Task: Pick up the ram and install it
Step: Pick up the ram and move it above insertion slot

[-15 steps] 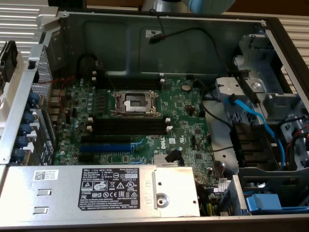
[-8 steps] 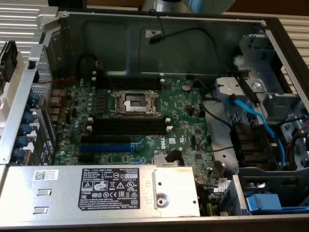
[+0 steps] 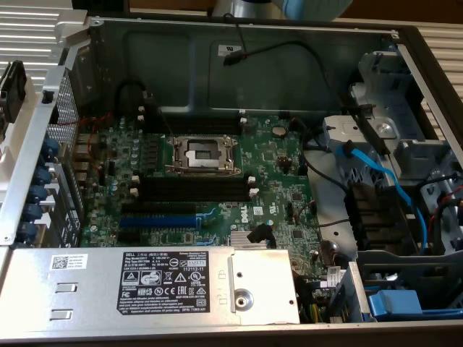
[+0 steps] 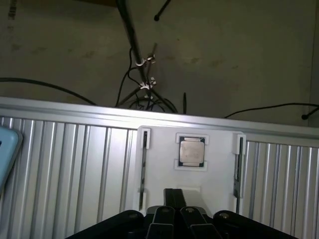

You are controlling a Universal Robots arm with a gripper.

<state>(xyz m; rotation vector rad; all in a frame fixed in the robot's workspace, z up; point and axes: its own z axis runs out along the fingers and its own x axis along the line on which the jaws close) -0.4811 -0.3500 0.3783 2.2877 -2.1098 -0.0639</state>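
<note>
My tool [image 4: 174, 219], shut and empty, hung near the ram [image 4: 144, 164] edge-on in its white holder [image 4: 162, 169]; a skewed approach could jam it

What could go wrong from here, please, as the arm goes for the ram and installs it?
1. The ram seems to stand edge-on in the white holder, a thin target near the processor chip; the tool could knock the chip.
2. The black memory slots lie right beside the open processor socket; a misaligned stick might strike it.
</note>
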